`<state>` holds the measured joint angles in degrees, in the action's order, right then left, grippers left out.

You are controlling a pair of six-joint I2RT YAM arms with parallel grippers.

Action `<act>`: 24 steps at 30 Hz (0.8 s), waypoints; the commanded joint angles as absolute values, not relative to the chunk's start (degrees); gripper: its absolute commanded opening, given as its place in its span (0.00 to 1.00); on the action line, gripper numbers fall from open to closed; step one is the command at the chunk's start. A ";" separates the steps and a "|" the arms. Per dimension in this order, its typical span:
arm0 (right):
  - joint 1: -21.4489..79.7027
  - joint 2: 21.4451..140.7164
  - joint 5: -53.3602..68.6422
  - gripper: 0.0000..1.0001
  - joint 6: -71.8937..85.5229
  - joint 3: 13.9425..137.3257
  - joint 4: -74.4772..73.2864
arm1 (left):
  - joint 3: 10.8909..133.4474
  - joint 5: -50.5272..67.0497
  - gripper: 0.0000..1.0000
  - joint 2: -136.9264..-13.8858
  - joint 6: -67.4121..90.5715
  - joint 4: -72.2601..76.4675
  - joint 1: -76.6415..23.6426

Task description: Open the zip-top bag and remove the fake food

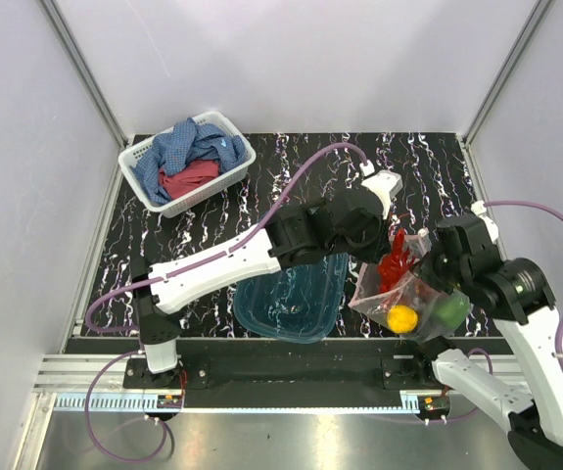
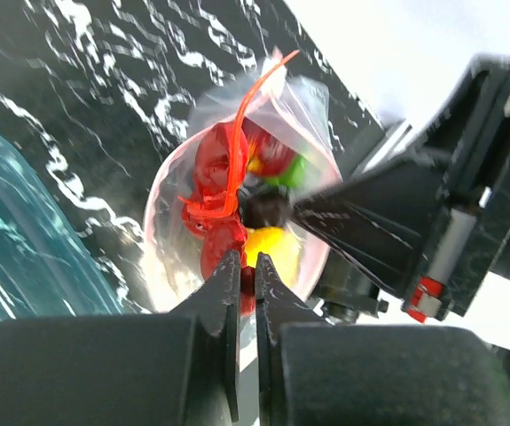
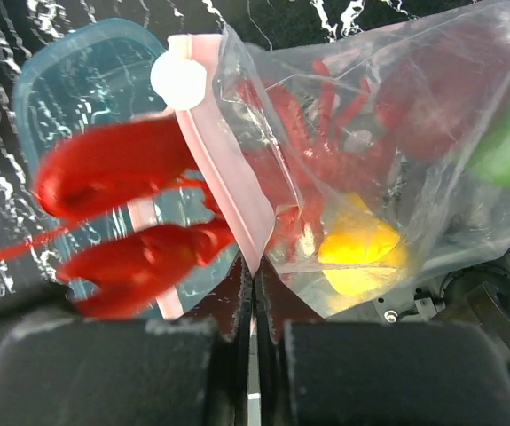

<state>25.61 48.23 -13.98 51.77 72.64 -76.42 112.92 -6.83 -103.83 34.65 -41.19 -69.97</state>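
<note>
**Zip-top bag: handling properties and end effector state**

**Location.** The zip-top bag (image 1: pixel 418 294) hangs in the air just to the right of the teal tub (image 1: pixel 291 299), near that tub's front right corner. It is carried between the two arms and is clear of the bench (image 1: pixel 408 166).

**Handling.** The pouch is thin, clear, crinkly film. Expect it to be very light, limp and slippery, and to fold rather than resist a push. The stiffest part is the pinkish zip strip (image 3: pixel 223 186) along the mouth, with its white slider (image 3: pixel 177 78). Take hold there, one lip per arm, and pull the lips apart.

The fake food is rigid, light plastic and should tolerate a firm pinch. The red lobster (image 3: pixel 117 169) has both claws projecting out of the mouth toward the tub, so it is the easiest piece to grasp. Its thin antennae are likely to flex or slip. The yellow fruit (image 3: pixel 357 253), green pepper (image 3: pixel 507 151) and dark red fruit (image 3: pixel 450 89) sit deeper in the pouch, on the side away from the tub. They are smooth and may roll when the film moves.

**Right end effector** (image 3: pixel 253 288). The jaws are fully closed and pinch the zip strip at the mouth edge.

**Left end effector** (image 2: pixel 247 266). The jaws are closed to a narrow slit, with the tips against the tub side of the bag, at the lobster. Whether they pinch film, the lobster or nothing cannot be told.
</note>
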 commanded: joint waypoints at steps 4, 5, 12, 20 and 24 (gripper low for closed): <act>25.49 45.00 -15.73 0.00 52.73 72.51 -80.15 | 123.83 -9.22 0.00 -102.57 25.49 -43.93 -68.64; 25.49 44.91 -15.82 0.00 52.65 72.77 -80.33 | 125.14 -9.49 0.00 -102.31 25.14 -43.95 -68.64; 25.40 45.09 -12.49 0.00 53.35 72.78 -79.63 | 130.06 -9.94 0.00 -103.88 25.75 -40.34 -68.12; 25.49 45.88 -12.74 0.00 53.17 72.69 -79.72 | 133.33 -11.77 0.00 -103.45 26.37 -39.73 -68.03; 25.49 45.44 -13.45 0.00 53.26 72.25 -80.33 | 133.51 -11.16 0.00 -99.77 26.54 -38.85 -68.03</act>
